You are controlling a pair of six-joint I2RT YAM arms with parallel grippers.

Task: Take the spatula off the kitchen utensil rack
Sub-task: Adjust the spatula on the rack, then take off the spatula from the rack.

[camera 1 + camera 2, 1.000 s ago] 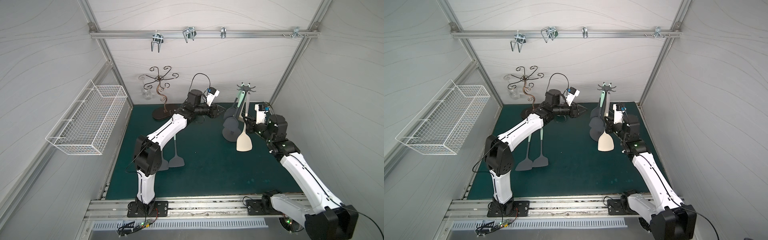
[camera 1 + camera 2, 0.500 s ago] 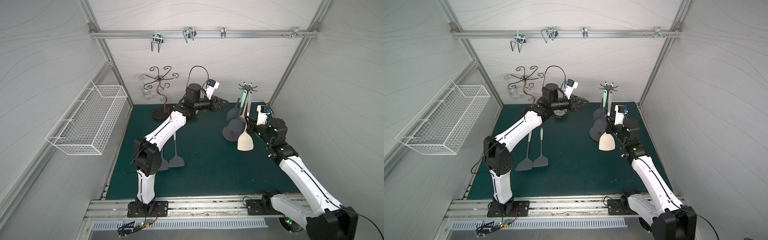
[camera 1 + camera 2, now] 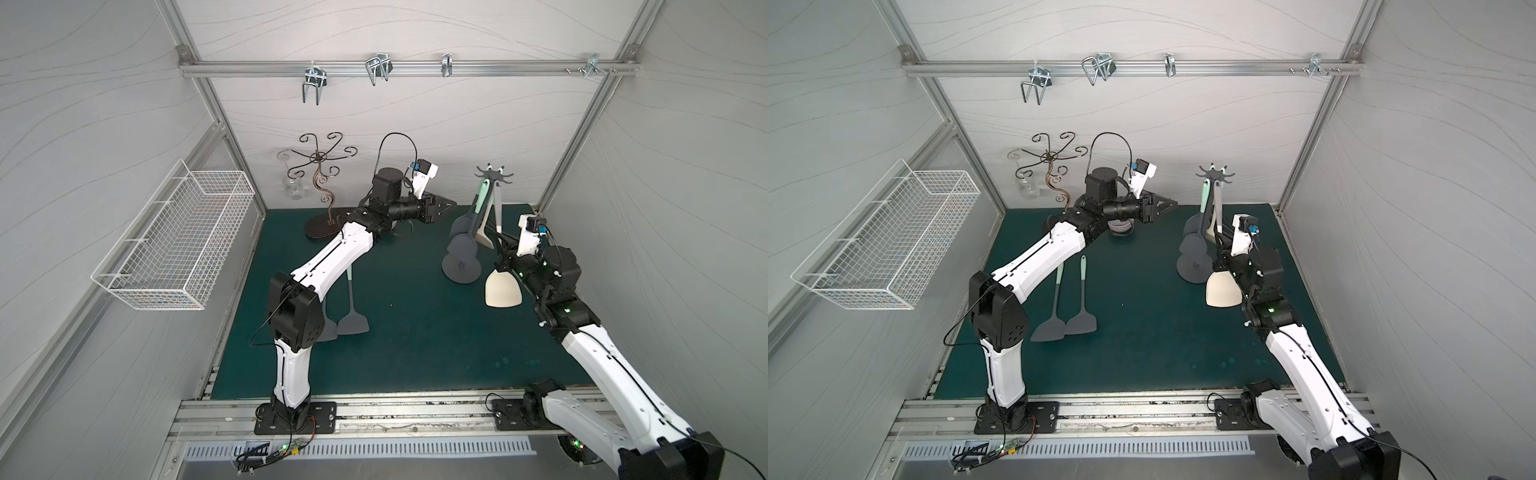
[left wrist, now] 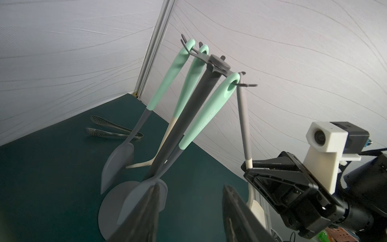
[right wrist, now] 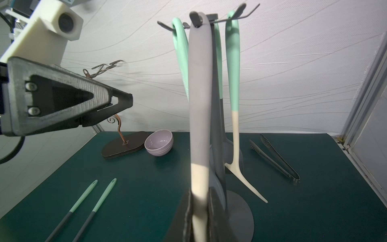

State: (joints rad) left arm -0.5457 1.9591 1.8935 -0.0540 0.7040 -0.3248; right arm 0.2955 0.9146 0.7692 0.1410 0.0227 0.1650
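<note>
Right jaws tight on the hooked spatula [image 5: 199, 94], rack [image 5: 240, 211] pole and mint-handled utensils [image 5: 232, 73] just beside (left jaws apart, empty).

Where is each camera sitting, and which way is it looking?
Top views: high above the arms' bases, looking down at the green table; the left arm and right arm show whole.
Left wrist: on the left arm, facing the kitchen utensil rack; its own left hand shows, open.
Right wrist: on the right arm, facing the rack close up; its own right hand shows, shut on the spatula.
Shared: both wrist views show the rack, and each shows the other arm's hand.
</note>
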